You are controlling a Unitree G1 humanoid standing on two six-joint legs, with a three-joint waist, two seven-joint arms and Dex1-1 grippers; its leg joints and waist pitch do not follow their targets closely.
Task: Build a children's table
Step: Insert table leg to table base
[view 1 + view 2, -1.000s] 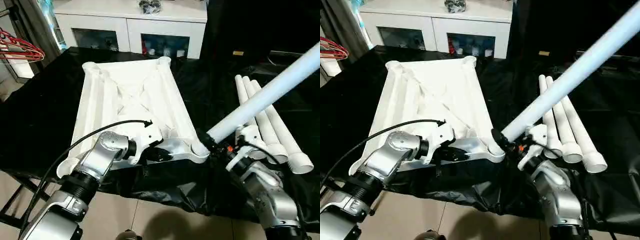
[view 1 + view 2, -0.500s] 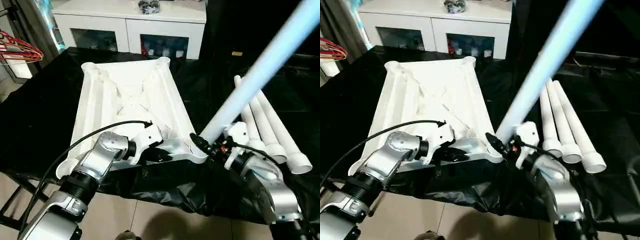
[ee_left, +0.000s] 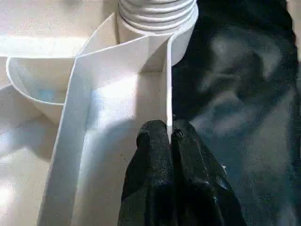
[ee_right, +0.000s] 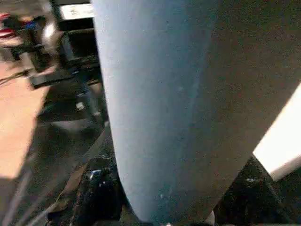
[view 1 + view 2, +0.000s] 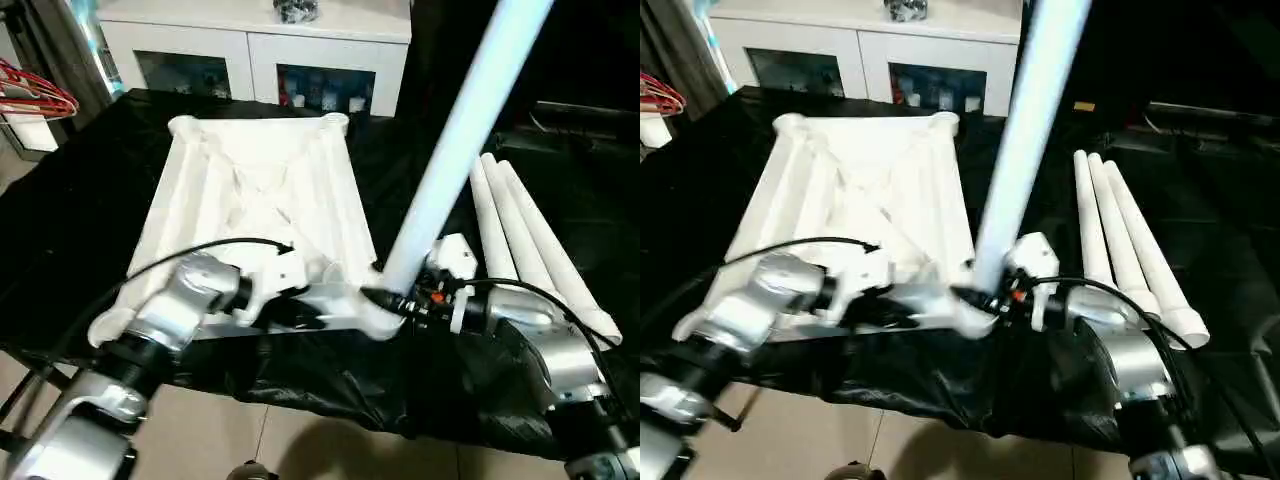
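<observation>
I see the tabletop [image 5: 262, 205] lying underside up on the black-draped worktop [image 5: 70, 230], ribs showing, with a white cabinet [image 5: 250, 45] behind it. My left gripper [image 3: 169, 136] has its jaws closed on a thin upright rib along the tabletop's near edge, just beside the near right corner socket [image 3: 157, 19]. My right gripper [image 5: 395, 300] grips a leg [image 5: 460, 130] near its lower end, jaws clamped around the tube. That leg stands steeply, leaning a little to the right at the top, and its lower end is at the same corner socket. I cannot tell whether it is seated. Three more legs [image 5: 520, 235] lie side by side on the worktop to the right, flared ends toward me.
</observation>
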